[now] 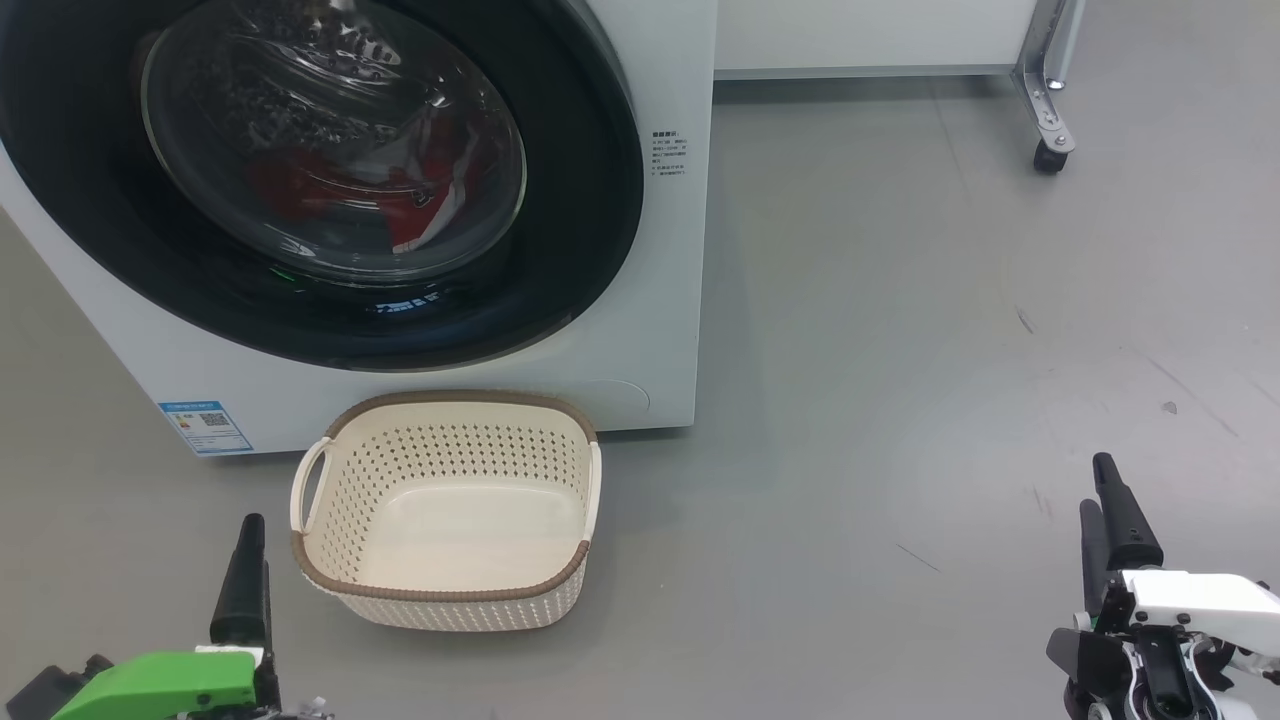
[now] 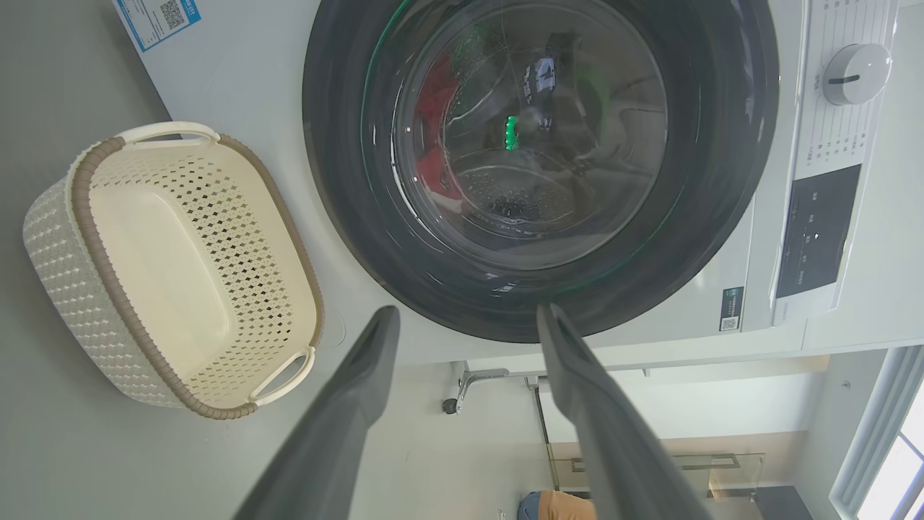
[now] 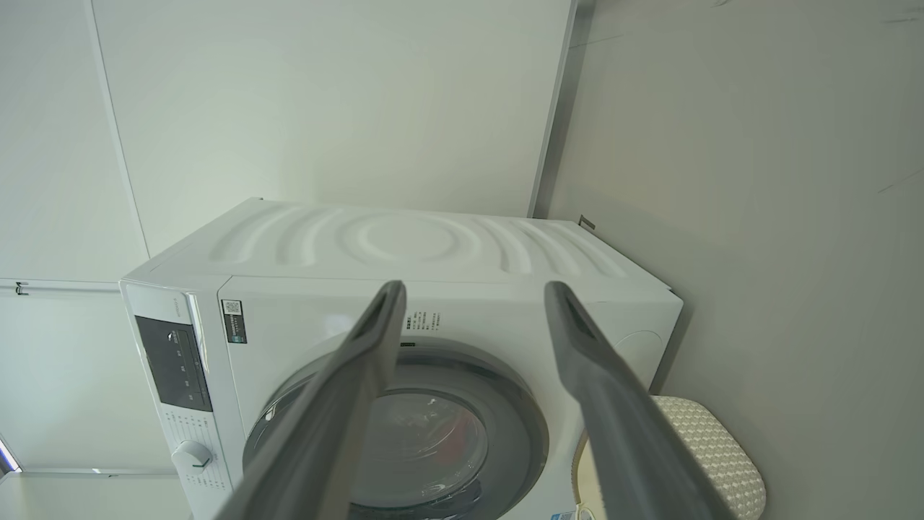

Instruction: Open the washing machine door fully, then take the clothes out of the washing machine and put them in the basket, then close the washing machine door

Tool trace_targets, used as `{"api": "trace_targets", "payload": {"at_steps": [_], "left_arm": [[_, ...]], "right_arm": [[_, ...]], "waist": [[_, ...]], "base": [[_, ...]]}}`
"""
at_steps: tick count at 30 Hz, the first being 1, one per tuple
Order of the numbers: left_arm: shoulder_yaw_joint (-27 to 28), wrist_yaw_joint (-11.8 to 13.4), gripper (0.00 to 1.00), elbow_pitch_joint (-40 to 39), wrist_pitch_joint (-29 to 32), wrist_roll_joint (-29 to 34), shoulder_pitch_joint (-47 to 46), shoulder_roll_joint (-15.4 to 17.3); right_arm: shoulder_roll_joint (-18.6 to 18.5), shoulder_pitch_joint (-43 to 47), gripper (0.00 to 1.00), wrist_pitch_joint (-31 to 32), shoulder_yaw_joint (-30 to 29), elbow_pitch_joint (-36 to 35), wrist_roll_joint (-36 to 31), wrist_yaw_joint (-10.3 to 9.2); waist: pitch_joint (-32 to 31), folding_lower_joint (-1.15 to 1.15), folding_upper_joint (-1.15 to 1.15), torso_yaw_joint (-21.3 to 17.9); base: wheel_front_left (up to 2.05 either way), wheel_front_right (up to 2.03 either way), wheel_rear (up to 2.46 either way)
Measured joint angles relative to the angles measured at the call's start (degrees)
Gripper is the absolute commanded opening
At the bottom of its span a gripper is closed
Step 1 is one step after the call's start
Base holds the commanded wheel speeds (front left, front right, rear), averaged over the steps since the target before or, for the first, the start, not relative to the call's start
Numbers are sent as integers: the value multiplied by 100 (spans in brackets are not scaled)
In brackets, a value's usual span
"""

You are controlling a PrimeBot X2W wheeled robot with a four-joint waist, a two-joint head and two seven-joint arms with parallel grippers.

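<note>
Jaws of both grippers stand wide and hold nothing: the left gripper (image 2: 468,309) is low beside the basket (image 1: 440,598), the right gripper (image 3: 473,285) well apart to the right. The cream basket is empty and sits just in front of the washing machine (image 1: 670,300), below the shut washing machine door (image 1: 580,200). The red clothes (image 1: 420,200) lie behind its glass. I judge that fingers may slip on the glossy black rim, and a low arm may push the light basket away.

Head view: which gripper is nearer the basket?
The left gripper, green-cased, just beside the basket; the right gripper, white-cased, sits far off across the floor.
</note>
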Motion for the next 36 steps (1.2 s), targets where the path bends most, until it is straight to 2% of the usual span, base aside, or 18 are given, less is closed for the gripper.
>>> {"api": "trace_targets", "payload": {"at_steps": [24, 29, 36], "left_arm": [[20, -1, 100, -669, -447, 1084, -14, 13], [10, -1, 100, -645, -553, 1527, -9, 21], [-89, -2, 100, -747, -677, 2487, -9, 25]], "right_arm": [[-32, -25, 100, -469, -60, -682, -1046, 1], [-40, -60, 100, -561, -82, -765, -1315, 1], [-63, -65, 100, -706, -69, -815, -1928, -7]], "waist": [[33, 0, 0, 46], [53, 0, 0, 67], [75, 0, 0, 85]], "base": [[0, 0, 0], [0, 0, 0], [0, 0, 0]]}}
